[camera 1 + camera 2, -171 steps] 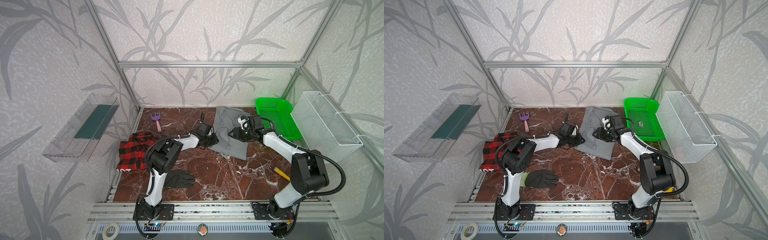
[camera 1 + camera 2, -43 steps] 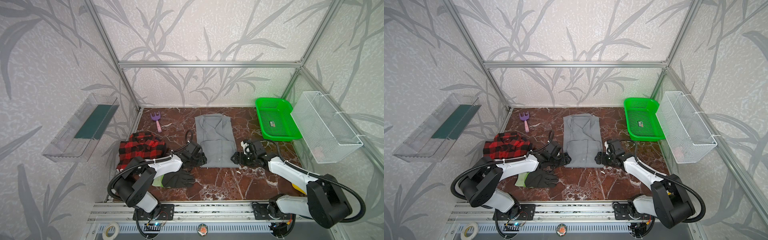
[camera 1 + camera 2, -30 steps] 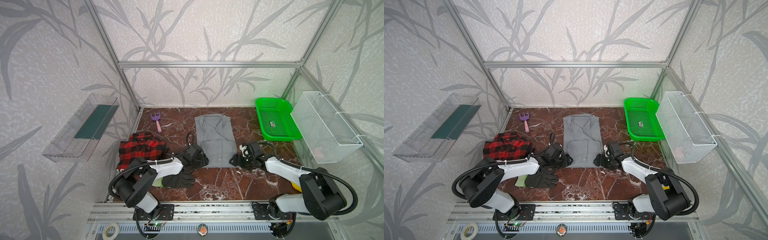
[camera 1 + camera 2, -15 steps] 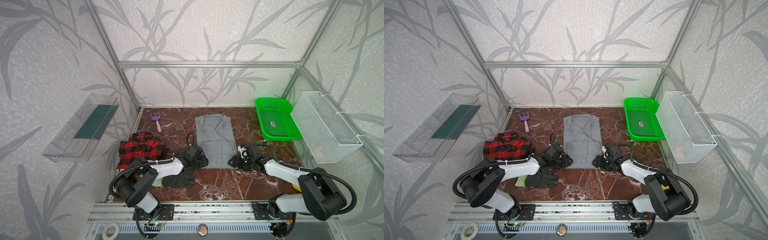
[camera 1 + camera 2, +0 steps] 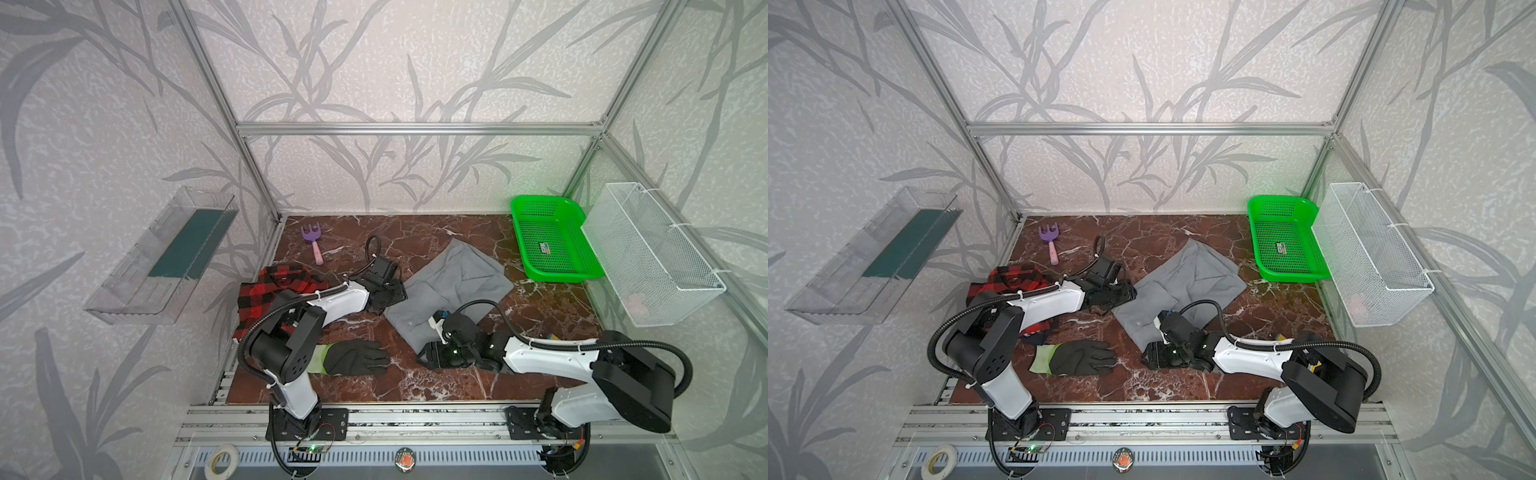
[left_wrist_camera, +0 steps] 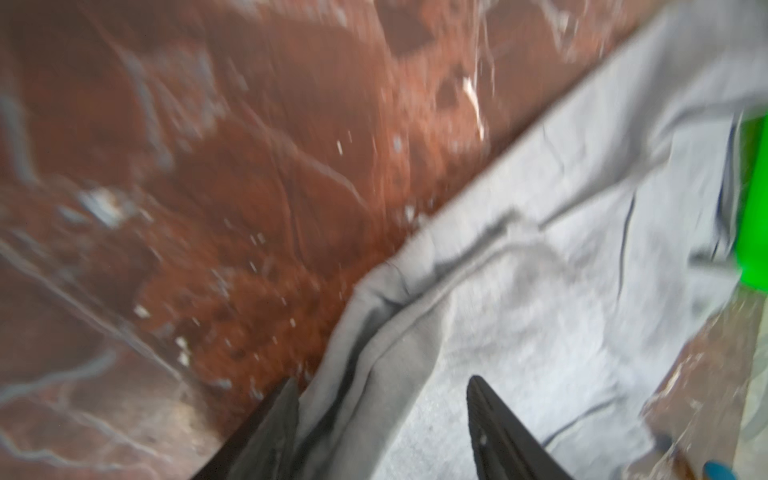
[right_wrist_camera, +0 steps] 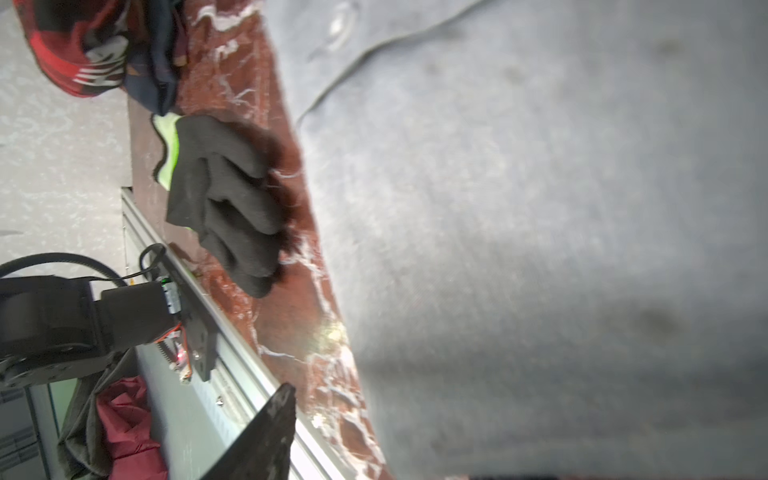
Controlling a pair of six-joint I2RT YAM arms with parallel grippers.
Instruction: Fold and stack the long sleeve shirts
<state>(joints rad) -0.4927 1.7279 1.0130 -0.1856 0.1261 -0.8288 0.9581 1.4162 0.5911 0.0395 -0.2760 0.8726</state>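
Grey shirt [image 5: 457,282] has swung diagonal at the tabletop [image 5: 415,232] centre. Left end effector [image 6: 382,380] straddles its left edge, jaws apart; right end effector [image 5: 428,356] meets its near corner, grip unclear. Likely repositioning before folding; plaid shirt [image 5: 262,299] waits left.

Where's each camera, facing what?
Top views: high in front, looking down over the table; left arm and right arm show.
Left wrist: on the left arm, facing past the left hand onto the grey shirt; two fingertips show.
Right wrist: on the right arm, facing across the grey shirt toward the glove; one fingertip shows.
Shared: grey shirt, all views.
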